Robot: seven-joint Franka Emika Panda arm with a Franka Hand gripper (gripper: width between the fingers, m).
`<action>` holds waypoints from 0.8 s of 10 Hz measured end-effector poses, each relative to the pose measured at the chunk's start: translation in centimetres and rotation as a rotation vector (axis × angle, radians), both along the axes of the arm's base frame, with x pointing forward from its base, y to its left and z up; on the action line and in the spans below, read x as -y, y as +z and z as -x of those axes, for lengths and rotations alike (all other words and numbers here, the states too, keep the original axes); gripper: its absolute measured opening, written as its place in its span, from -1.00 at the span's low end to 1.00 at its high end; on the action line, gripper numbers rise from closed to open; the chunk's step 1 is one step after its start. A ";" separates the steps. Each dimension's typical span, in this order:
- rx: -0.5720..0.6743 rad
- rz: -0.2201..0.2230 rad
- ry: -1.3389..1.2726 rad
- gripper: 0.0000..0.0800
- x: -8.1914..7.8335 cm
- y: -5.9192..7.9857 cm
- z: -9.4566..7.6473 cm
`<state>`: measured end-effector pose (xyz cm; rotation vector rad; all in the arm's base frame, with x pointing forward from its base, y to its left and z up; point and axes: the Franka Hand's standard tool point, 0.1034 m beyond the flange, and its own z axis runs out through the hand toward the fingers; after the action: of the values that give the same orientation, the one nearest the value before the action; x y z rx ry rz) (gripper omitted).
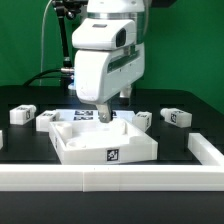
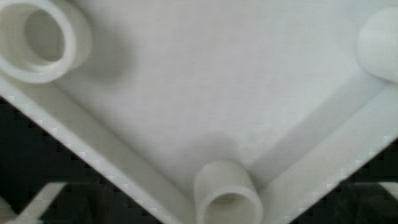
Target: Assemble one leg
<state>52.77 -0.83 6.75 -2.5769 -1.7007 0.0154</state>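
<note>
On the black bench (image 1: 25, 145), the largest item is the white tray-like part (image 1: 75, 150) with its raised rim, set centrally. Over its far inner region the arm (image 1: 105, 60) hangs low, placing the tool (image 1: 101, 110) at about rim level. The tool is released. Directly beneath the tool, inside the rim, only the empty tray floor with round sockets shows. The wrist view looks into one inner corner of the tray-like part, where a round white socket rises close under the camera. Governing relation: tray floor straight below tool, no leg between them. Tagged blocks (image 1: 178, 117) lie on the bench outside the rim, well apart from the tool.
</note>
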 end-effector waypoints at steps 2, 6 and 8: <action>-0.008 0.018 0.033 0.63 0.6 -0.4 0.5; 0.025 0.025 0.226 0.63 0.7 -0.6 0.3; 0.033 0.071 0.411 0.63 0.3 -1.0 0.5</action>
<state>52.31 -1.15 5.78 -2.2327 -2.2467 0.0516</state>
